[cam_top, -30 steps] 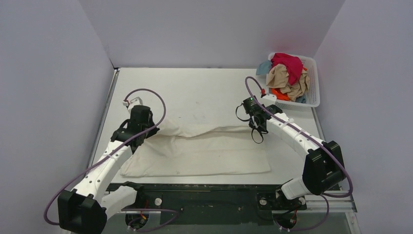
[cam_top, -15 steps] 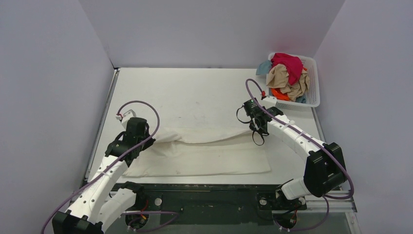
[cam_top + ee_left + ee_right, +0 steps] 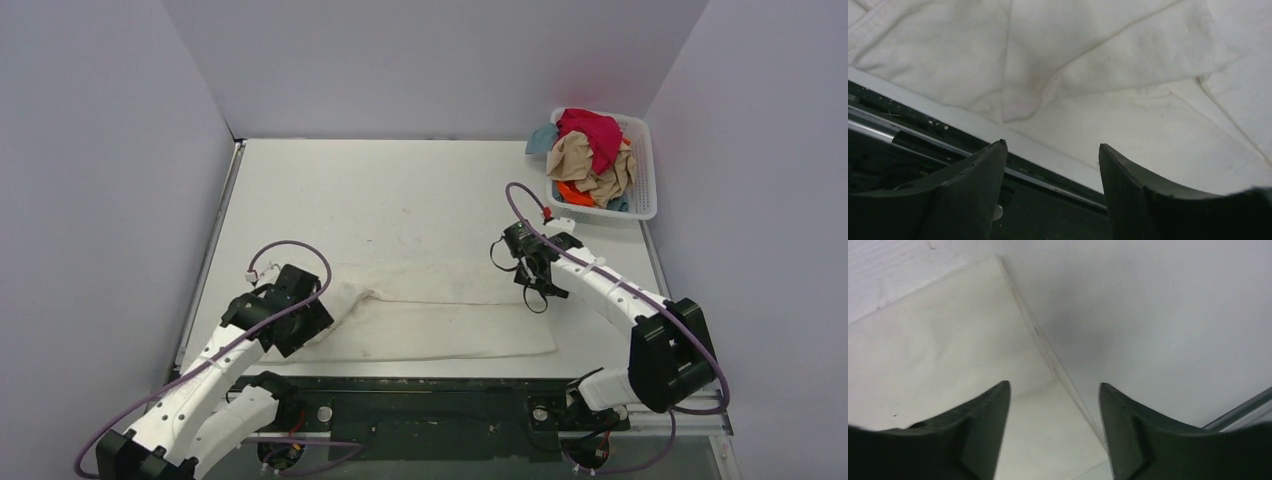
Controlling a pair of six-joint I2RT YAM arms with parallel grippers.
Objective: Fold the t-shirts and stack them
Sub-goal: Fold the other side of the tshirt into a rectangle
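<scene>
The large cream-white t-shirt (image 3: 440, 315) lies folded into a long band near the table's front edge. My left gripper (image 3: 305, 330) hovers over its bunched left end, open, with nothing between its fingers. In the left wrist view the left gripper (image 3: 1053, 147) sits above the table's edge, with wrinkled cream-white cloth (image 3: 1108, 60) just beyond it. My right gripper (image 3: 537, 300) stands open over the shirt's right end. In the right wrist view the right gripper (image 3: 1054, 385) is above a cloth corner (image 3: 938, 350). Magenta-red (image 3: 592, 130), tan (image 3: 590, 165), orange (image 3: 572, 192) and pale blue (image 3: 542, 138) t-shirts are heaped in the basket.
The white slatted basket (image 3: 648, 175) stands at the back right corner of the table (image 3: 400, 190). Grey walls close in the left, back and right sides. A black metal rail (image 3: 908, 135) runs along the front edge, just under the left gripper.
Both grippers drew the shirt's far edge toward the front, then opened and let it go. The cloth now lies flat as a narrower band, and both arms have pulled nearer.
</scene>
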